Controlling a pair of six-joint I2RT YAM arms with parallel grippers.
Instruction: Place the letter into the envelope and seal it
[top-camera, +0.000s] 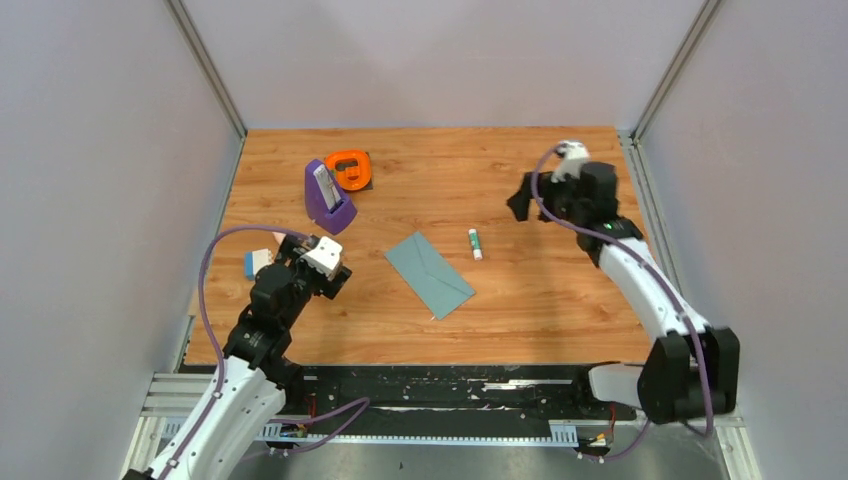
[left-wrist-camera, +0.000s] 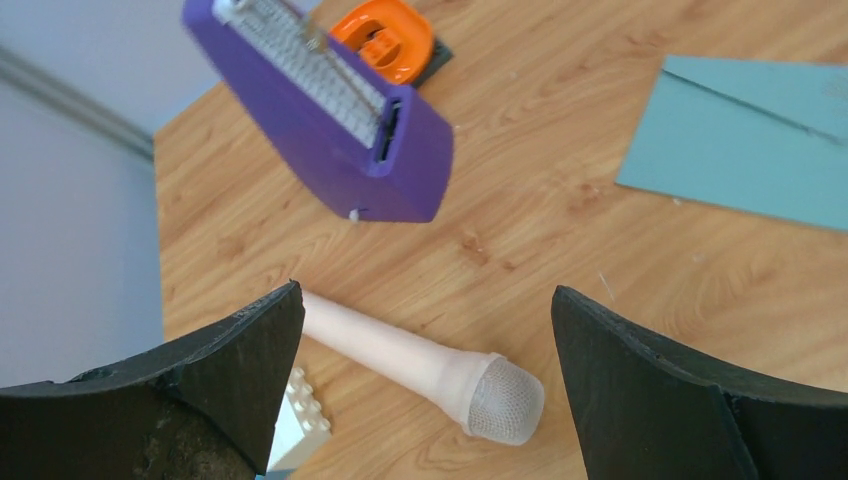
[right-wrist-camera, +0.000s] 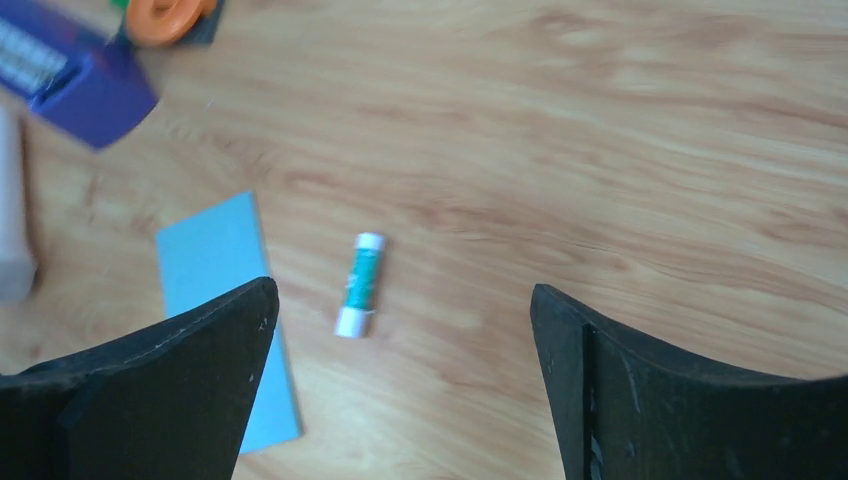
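Observation:
The grey-teal envelope (top-camera: 430, 272) lies flat in the middle of the table, with the seam of its flap showing on top. It also shows in the left wrist view (left-wrist-camera: 745, 140) and the right wrist view (right-wrist-camera: 215, 260). The beige letter is not in view. My left gripper (top-camera: 318, 262) (left-wrist-camera: 425, 300) is open and empty, raised above the table left of the envelope. My right gripper (top-camera: 522, 203) (right-wrist-camera: 402, 295) is open and empty, raised above the table at the far right of the envelope.
A green-and-white glue stick (top-camera: 475, 243) (right-wrist-camera: 360, 285) lies right of the envelope. A purple stand (top-camera: 330, 200) (left-wrist-camera: 330, 120) and an orange tape roll (top-camera: 350, 168) are at the back left. A pinkish toy microphone (left-wrist-camera: 420, 365) and a white block (left-wrist-camera: 295, 420) lie under my left gripper.

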